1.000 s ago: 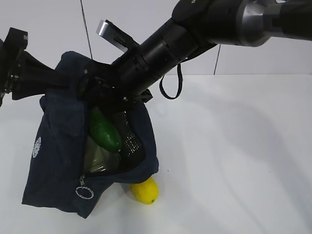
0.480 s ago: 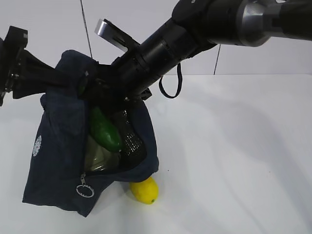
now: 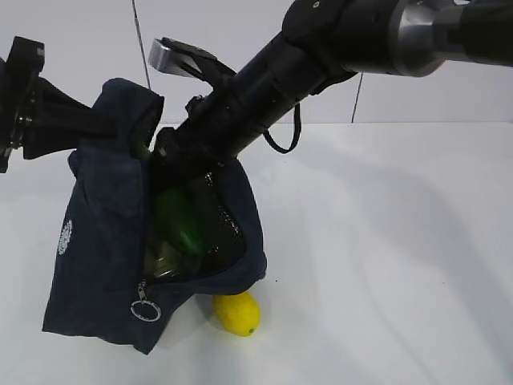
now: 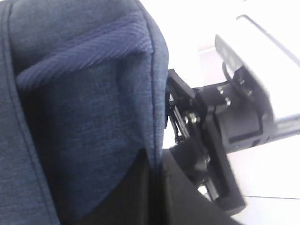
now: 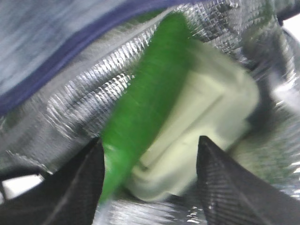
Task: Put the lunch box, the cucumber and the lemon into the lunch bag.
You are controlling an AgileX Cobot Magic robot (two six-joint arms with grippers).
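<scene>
Foil-lined lunch bag (image 3: 104, 241) already holds cucumber (image 5: 145, 103) and lunch box (image 5: 201, 136); our right gripper (image 5: 150, 173) gapes wide inside, left gripper (image 3: 32, 112) pinches its rim, so we next fetch the lemon (image 3: 237, 313) beside it.

My view is filled on the left by the dark navy fabric lunch bag (image 4: 79, 108), its ribbed strap band crossing the top. To the right sits the other arm's black jointed wrist (image 4: 206, 145) carrying a pale grey camera housing (image 4: 262, 70), against white.
</scene>
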